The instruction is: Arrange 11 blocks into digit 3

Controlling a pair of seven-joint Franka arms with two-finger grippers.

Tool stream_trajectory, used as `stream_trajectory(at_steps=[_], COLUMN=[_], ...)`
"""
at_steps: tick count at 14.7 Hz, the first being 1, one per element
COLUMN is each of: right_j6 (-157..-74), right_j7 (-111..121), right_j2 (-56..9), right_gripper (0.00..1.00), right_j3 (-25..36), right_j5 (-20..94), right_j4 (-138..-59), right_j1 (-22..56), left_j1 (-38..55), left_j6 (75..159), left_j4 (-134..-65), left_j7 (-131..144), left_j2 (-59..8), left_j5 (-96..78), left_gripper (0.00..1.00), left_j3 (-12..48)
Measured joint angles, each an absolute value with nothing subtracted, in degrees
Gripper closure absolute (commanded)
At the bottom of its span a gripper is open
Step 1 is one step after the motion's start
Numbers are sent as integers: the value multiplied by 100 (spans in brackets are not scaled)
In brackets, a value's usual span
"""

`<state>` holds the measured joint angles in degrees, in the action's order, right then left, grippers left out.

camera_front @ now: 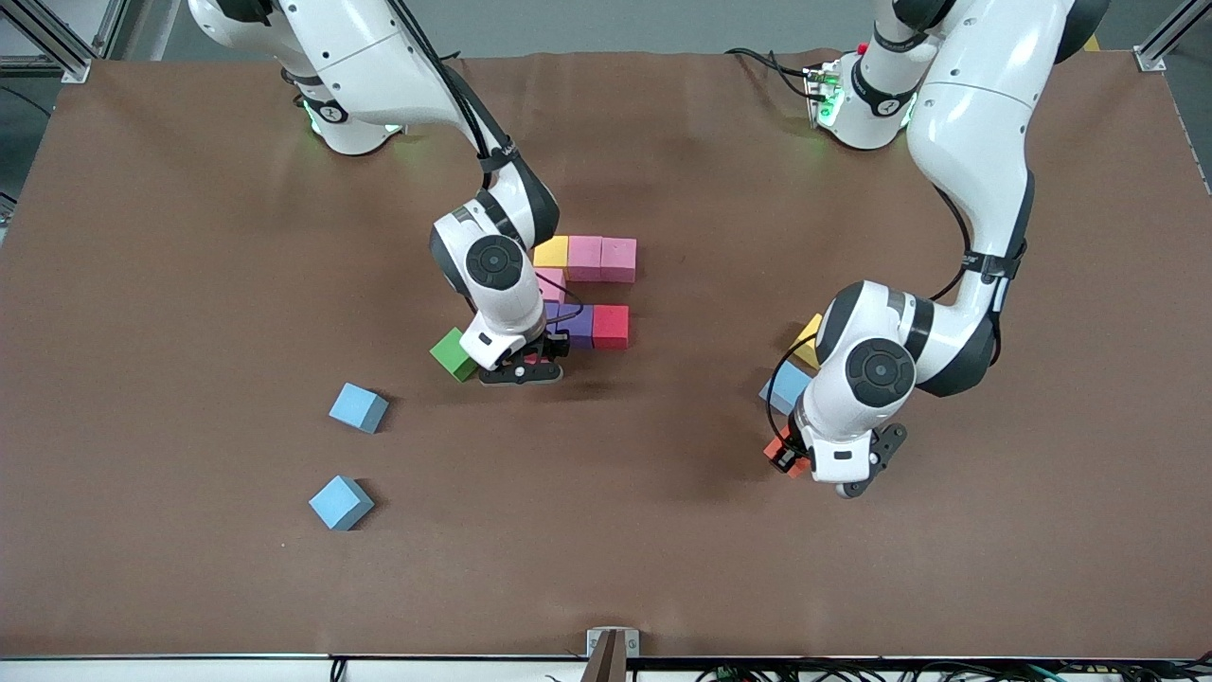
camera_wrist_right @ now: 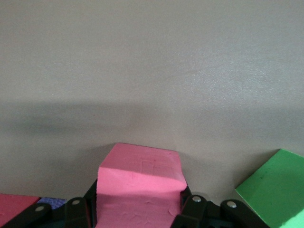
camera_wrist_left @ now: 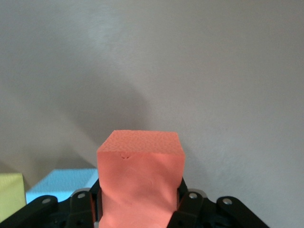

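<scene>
From the front, the right gripper (camera_front: 524,367) sits low at the unfinished digit 3 (camera_front: 589,289), beside the green block (camera_front: 453,354). Its wrist view shows it clamped on a pink block (camera_wrist_right: 140,187), seemingly at table level. The left gripper (camera_wrist_left: 140,209), well toward the left arm's end, pinches an orange block (camera_wrist_left: 141,178).

A big table fills the front view; a brown mat (camera_front: 663,530) covers it from edge to edge, smooth, with soft dark shadows on it. Past the top edge there is a grey floor (camera_front: 606,24); silver metal bars (camera_front: 57,43) stand at both top corners; a small metal bracket (camera_front: 612,644) sits at the middle of the bottom edge; black cables (camera_front: 852,673) run along a white strip there.
</scene>
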<state>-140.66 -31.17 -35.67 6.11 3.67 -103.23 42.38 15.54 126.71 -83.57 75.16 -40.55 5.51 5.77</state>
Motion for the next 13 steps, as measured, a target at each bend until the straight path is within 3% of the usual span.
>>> stream_trajectory(at_steps=[5, 13], right_j6=[-14050, -13990], right_j7=[-3119, -3122], right_j2=[-3567, -3567], right_gripper=[99, 98], right_j3=[582, 581], right_j5=[371, 394], right_j4=[-10318, -10309], right_j1=[4259, 4318], left_j1=[1438, 1339], left_j6=[12671, 12671], left_j4=[-8283, -8243], left_j7=[9219, 9722], left_j2=[-4017, -4009], left_j5=[488, 212], left_gripper=[64, 64], left_j3=[579, 581])
